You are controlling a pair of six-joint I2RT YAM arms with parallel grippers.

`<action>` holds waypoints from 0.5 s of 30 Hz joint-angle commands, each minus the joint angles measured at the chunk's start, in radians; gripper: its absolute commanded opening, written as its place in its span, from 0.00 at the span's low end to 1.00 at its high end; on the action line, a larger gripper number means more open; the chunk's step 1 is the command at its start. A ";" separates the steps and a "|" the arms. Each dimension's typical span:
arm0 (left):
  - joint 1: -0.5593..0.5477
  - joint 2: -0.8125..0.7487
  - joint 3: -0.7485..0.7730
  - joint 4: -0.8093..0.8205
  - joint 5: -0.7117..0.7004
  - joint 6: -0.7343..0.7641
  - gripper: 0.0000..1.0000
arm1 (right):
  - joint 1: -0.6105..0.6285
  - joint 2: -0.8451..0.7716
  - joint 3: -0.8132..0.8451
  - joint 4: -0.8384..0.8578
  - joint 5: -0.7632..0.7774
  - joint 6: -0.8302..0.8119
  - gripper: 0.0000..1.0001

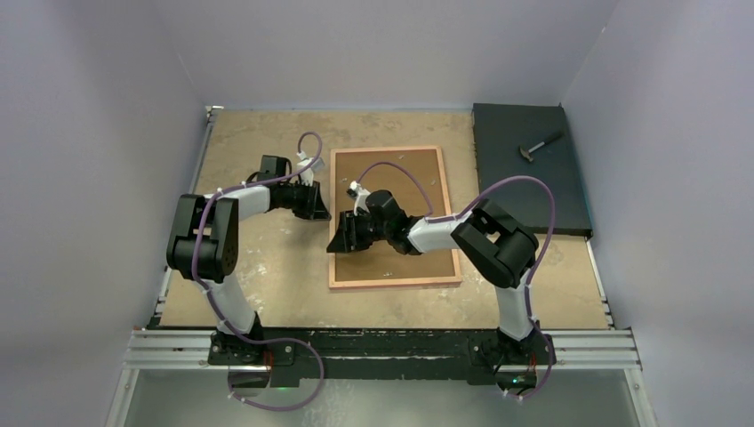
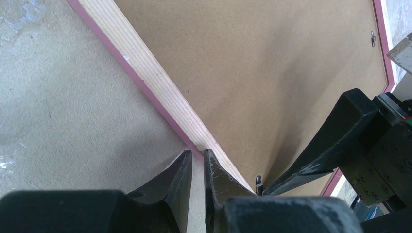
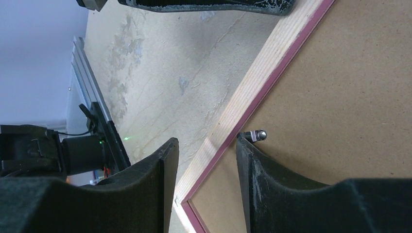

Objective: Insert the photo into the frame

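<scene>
At the left rim of the frame, my right gripper stands with its jaws parted and holds nothing. One finger hangs over the table outside the rim. The other sits inside it, its tip just beside a small metal tab on the brown backing board.

My left gripper is close by on the same rim, farther from the bases, with its jaws drawn almost together and only a slit showing. Its tips are down at the pale wood, and I cannot tell whether they pinch anything.

The frame lies face down in the middle of the table with the board seated in it. I cannot find the photo in any view.

I judge this to be the fastening step: the tabs must turn to the rim to lock the board in. The next move calls for a small sideways nudge on that tab while the left tips steady the rim.
</scene>
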 commanded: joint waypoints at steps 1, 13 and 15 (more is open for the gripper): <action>-0.010 -0.018 -0.022 -0.010 -0.022 0.033 0.12 | 0.005 0.017 0.021 0.008 0.025 0.002 0.50; -0.011 -0.019 -0.024 -0.014 -0.019 0.042 0.11 | 0.005 0.027 0.032 0.026 0.074 -0.006 0.49; -0.011 -0.019 -0.023 -0.013 -0.019 0.043 0.11 | 0.005 0.028 0.033 0.026 0.085 -0.009 0.49</action>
